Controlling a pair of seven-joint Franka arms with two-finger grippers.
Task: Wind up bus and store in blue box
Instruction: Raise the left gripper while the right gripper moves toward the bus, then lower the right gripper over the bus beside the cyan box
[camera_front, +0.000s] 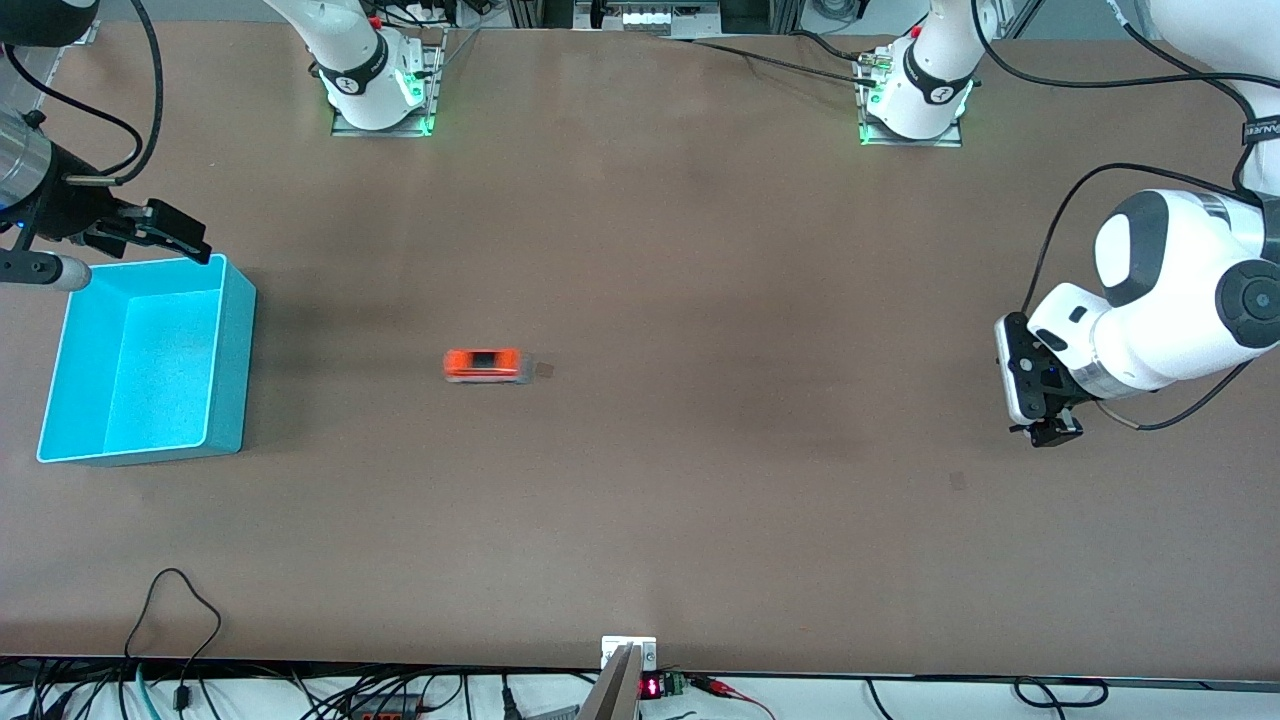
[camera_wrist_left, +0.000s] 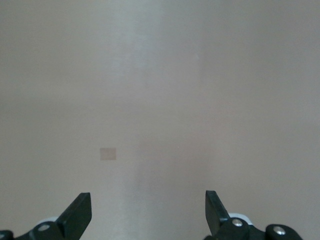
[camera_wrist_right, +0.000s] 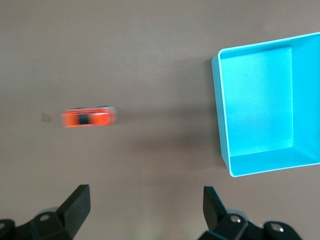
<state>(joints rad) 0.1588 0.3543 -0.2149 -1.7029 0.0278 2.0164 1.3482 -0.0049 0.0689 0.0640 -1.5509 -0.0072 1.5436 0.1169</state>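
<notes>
1. Both arms are up off the bench (camera_front: 640, 250) and neither one holds anything, but the task is under way: the bus has been wound and let go.
2. At the right arm's end of the bench, the right gripper (camera_front: 165, 235) hangs over the rim of the blue box (camera_front: 228, 350) on the side toward the robot bases. Its jaws stand open and empty.
3. The blue box sits upright on the bench with its open top bare; nothing lies in it, so the storing step is not done.
4. Toward the middle of the bench, well apart from the box, the bus (camera_front: 483, 365) rolls toward it on its wheels with its length running along the bench. No gripper is near it. Its spring has been wound, as its rolling shows.
5. A small pale patch (camera_front: 545, 371) lies on the bench just beside the bus, on the side away from the box.
6. At the left arm's end, the left gripper (camera_front: 1048, 430) waits above bare bench, well apart from the bus, with its jaws open and empty.
7. Left to do, as I judge it: pick up the bus and put it in the box.
</notes>
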